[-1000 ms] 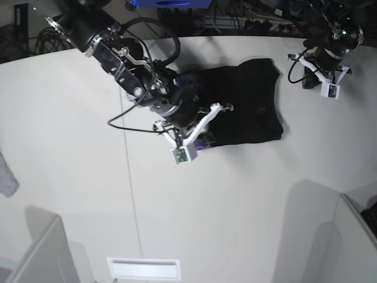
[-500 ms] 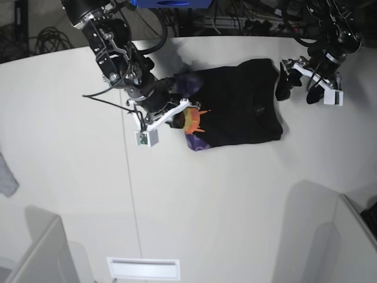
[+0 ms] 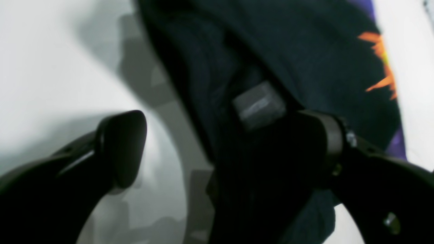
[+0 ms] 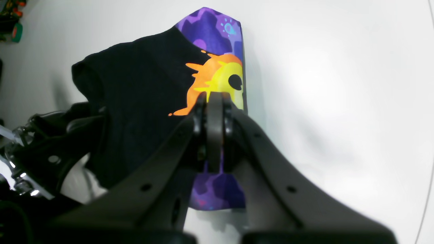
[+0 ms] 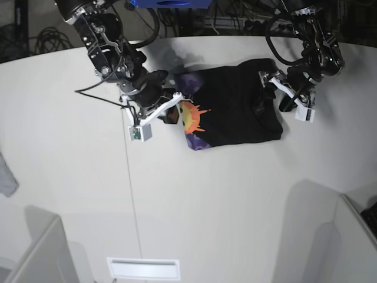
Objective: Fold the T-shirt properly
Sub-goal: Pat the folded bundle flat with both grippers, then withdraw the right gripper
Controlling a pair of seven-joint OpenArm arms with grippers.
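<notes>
Two arms over white table (image 5: 224,206). T-shirt (image 5: 238,106) lies partly folded near table's far edge, black side up, orange-yellow sun and purple print showing along its edge nearest right gripper (image 4: 214,101). Right gripper: jaws pressed together, hovering over print, nothing between them. Left gripper (image 3: 217,125): jaws spread wide, straddling T-shirt's opposite black edge.

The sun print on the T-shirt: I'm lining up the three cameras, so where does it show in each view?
Base: sun print at the T-shirt's left edge, beside the right gripper.
Right wrist: upper centre, just beyond the shut fingertips.
Left wrist: only orange rays at the right edge.
Shared landmark: the purple print bordering the sun.
</notes>
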